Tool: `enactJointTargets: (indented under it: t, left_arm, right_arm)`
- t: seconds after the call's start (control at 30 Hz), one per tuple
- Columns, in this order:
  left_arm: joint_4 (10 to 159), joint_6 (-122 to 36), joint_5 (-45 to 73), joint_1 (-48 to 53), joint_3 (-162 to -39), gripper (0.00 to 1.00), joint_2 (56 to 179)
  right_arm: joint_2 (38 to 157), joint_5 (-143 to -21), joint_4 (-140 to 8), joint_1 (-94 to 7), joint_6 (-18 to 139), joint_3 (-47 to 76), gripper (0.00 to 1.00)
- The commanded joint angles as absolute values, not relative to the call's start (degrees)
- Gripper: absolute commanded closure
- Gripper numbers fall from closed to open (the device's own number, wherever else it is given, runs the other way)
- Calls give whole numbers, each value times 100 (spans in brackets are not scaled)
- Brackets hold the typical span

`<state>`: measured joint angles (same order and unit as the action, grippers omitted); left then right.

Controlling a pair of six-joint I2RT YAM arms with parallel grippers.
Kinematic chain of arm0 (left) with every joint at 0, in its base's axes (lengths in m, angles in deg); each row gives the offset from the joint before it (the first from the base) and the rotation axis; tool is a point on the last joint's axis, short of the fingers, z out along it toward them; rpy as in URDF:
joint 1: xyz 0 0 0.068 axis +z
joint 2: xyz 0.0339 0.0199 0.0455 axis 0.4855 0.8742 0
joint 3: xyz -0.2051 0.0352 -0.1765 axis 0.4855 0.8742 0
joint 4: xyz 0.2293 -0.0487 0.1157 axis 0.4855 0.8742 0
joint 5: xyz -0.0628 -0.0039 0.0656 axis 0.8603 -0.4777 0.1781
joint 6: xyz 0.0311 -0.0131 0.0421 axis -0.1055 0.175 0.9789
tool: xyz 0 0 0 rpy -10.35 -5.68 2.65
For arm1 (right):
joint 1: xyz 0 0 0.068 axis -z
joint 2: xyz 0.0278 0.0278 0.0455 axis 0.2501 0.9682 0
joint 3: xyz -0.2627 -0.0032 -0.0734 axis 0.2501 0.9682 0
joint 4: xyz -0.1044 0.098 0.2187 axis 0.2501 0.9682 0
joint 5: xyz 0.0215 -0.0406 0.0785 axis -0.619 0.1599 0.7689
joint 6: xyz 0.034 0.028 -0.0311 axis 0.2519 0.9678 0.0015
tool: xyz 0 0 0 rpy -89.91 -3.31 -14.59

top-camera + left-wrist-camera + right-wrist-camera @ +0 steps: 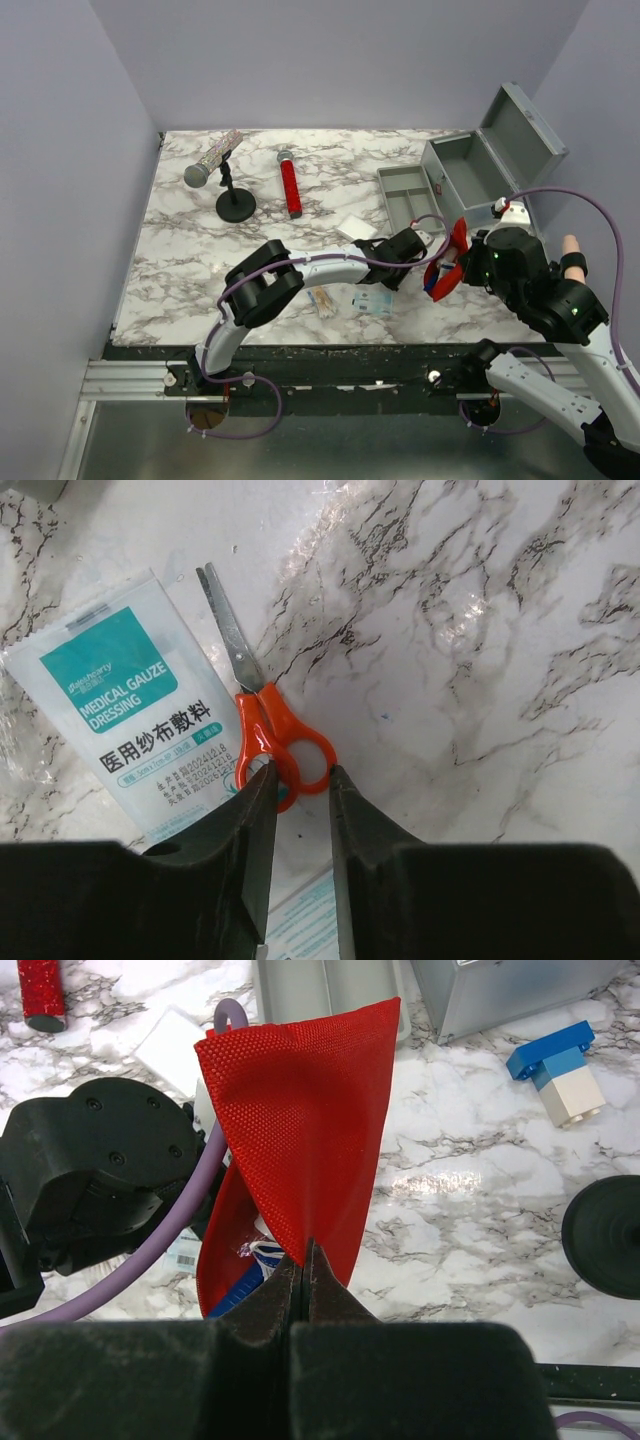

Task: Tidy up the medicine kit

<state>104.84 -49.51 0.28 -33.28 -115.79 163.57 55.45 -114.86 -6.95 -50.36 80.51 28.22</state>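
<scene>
Scissors grab looked dicey, and that pouch wasn't safe either

Your left gripper (300, 775) sat part-open, jaws straddling one orange loop of the scissors (270, 720) lying flat on the counter (480, 630). I'd guess a pinch there could've twisted them away. Your right gripper (302, 1260) was clamped on the red pouch (300, 1110), which gaped, so stuff might've dropped out. The medicine kit (470, 170) sat lid-up at the top view's upper right.

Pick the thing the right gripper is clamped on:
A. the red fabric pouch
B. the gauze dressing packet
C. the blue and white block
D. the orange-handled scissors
A: the right wrist view shows the right gripper with its jaws pressed together on the edge of the red fabric pouch, which stands up from between them.
</scene>
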Motion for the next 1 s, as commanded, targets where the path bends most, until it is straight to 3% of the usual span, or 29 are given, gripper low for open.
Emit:
enactJointTargets:
  t: [0.0, 0.6, 0.97]
  left_arm:
    - [10649, -4902, -119, -3344, -11655, 70, 16517]
    - [10236, -5078, -400, -3344, -11076, 99, 15683]
    - [10042, -5394, -568, -3344, -10487, 100, 14136]
  right_arm:
    - [5507, -11509, -695, -5017, 8029, 2898, 99]
    - [5498, -11421, -704, -5017, 8090, 2854, 99]
    - [5665, -11087, -1038, -5017, 8169, 2986, 99]
